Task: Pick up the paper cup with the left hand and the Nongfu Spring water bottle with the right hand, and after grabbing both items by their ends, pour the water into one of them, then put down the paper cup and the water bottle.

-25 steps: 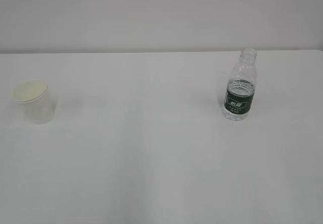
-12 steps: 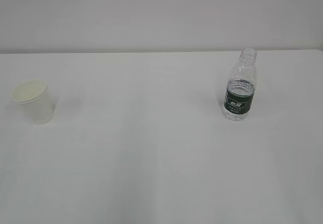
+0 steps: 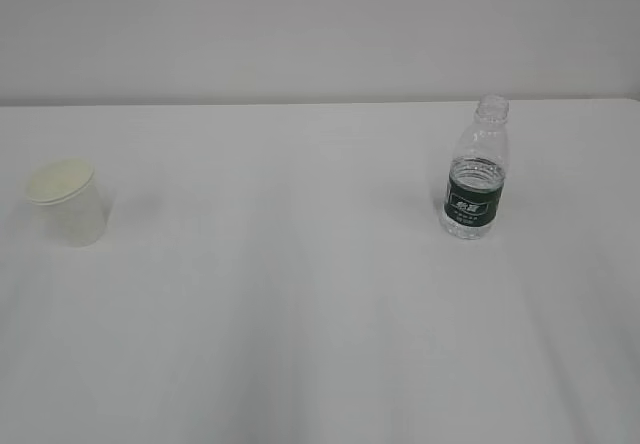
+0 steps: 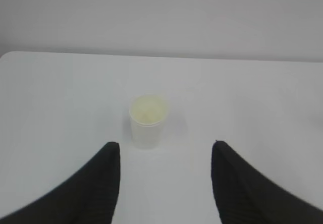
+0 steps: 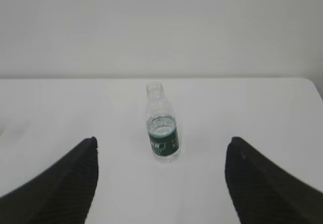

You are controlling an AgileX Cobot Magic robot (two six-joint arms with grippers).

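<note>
We see almost no change against the earlier exterior pictures: the paper cup (image 3: 66,202) and the Nongfu Spring water bottle (image 3: 475,171) stand where they stood, both upright, well apart on the white table (image 3: 300,314).

From the left wrist, the left end effector (image 4: 165,156) hangs with its two black fingers (image 4: 101,178) spread apart and gripping nothing; the cup stands ahead of it, slightly left of the gap's middle, clear of both fingers. The right end effector (image 5: 160,158) is likewise spread wide and empty, with the uncapped bottle ahead of it, centred between the fingers and touching neither. Water shows in the bottle up to about the top of the green label.

The table is plain white and meets a pale wall (image 3: 320,24) behind. Its far edge runs behind both things, and bare surface lies around each.
</note>
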